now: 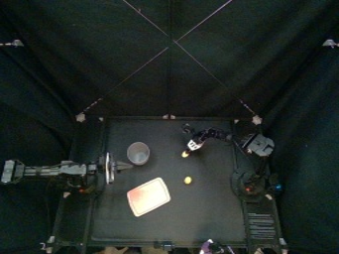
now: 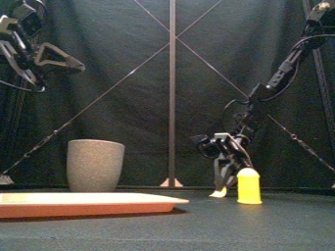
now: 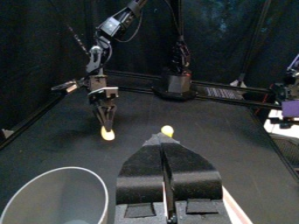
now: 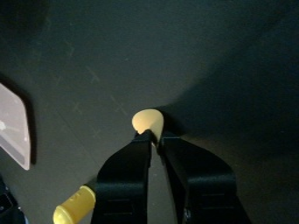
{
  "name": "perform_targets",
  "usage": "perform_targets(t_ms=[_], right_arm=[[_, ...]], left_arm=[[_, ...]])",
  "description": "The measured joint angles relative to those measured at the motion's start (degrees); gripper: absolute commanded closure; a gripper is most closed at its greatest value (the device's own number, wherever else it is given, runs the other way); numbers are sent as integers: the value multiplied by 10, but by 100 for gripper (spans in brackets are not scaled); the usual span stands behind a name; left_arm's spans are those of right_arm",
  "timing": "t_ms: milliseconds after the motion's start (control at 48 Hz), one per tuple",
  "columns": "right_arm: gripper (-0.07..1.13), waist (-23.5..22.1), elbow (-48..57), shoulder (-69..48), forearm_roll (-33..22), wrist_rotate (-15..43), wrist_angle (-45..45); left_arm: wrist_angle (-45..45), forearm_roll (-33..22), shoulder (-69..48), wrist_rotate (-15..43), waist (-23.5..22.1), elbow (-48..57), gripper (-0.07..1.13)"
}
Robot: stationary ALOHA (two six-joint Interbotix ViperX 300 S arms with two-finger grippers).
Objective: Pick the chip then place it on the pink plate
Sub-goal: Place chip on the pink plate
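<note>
The chip (image 4: 145, 118), a small pale-yellow round disc, sits low at the table (image 1: 212, 203) right of centre, towards the far side. Its edge is at the very tips of the right gripper (image 4: 149, 136), whose jaws are drawn almost together and seem to pinch it. Being round, it has no long axis to line up, and it looks thin and stiff, so the hold is probably slight. The pink plate (image 1: 150, 196), flat, smooth and shallow-rimmed, lies to the near left of that gripper. A small yellow toy (image 2: 249, 184), upright with a rounded top, stands close to the line between them, so I judge the carry must clear it. The tall grey speckled cup (image 1: 138, 151) stands left of the gripper, beyond the plate. The left gripper (image 3: 166, 142) rests at the left edge, jaws closed on nothing.
</note>
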Motion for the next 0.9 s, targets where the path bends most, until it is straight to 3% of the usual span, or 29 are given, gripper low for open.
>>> perform_targets(t_ms=[229,521,729,896], right_arm=[[54,55,-15,-29,-3,0,-2],[54,248,-73,-81,30,0,-40],[53,361,-116,-36,44,-2,-172],[52,417,-126,10,52,-1,-305]], left_arm=[[1,-1,0,0,1,0,102],[1,-1,0,0,0,0,102],[1,-1,0,0,1,0,102],[1,-1,1,0,1,0,102]])
